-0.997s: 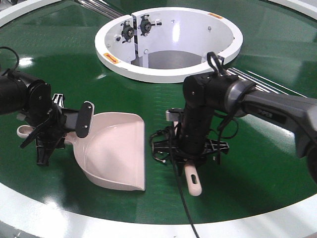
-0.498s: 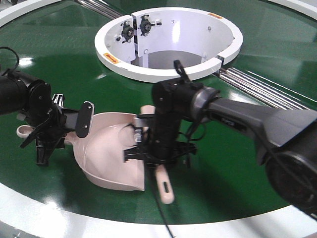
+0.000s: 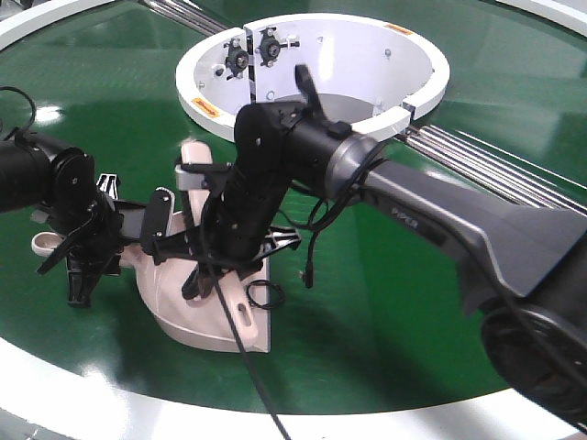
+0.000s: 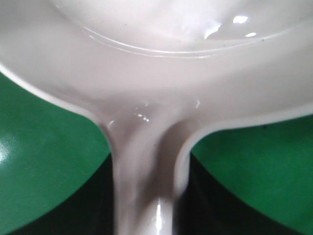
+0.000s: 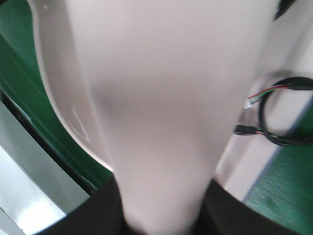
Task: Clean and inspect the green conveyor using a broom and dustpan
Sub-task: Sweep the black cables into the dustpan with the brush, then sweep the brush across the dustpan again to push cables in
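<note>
Far left of the front view, the left gripper point(image 3: 87, 246) is clamped on the dustpan point(image 3: 197, 312) handle, whose slotted end pokes out toward the left edge; the left wrist view shows that handle running down between dark jaws, with the conveyor point(image 3: 394, 275) green on either side; the pan sits on the belt left of centre, mouth toward the right. Over the pan's right half the right gripper point(image 3: 237, 257) is closed on the broom point(image 3: 195, 154); its pale upper end stands above the wrist, its handle lies low over the pan, and the bristles are hidden; a loose black cable loop point(image 3: 261, 294) lies across the pan's edge. The white hub point(image 3: 303, 139) sits upper centre, well apart. Both tools look like light, stiff, smooth plastic, so likely slippery; the handles are the sensible grip, as taken. The pan would probably skate on the glossy belt if pushed, so it needs holding down while the broom sweeps in.
</note>
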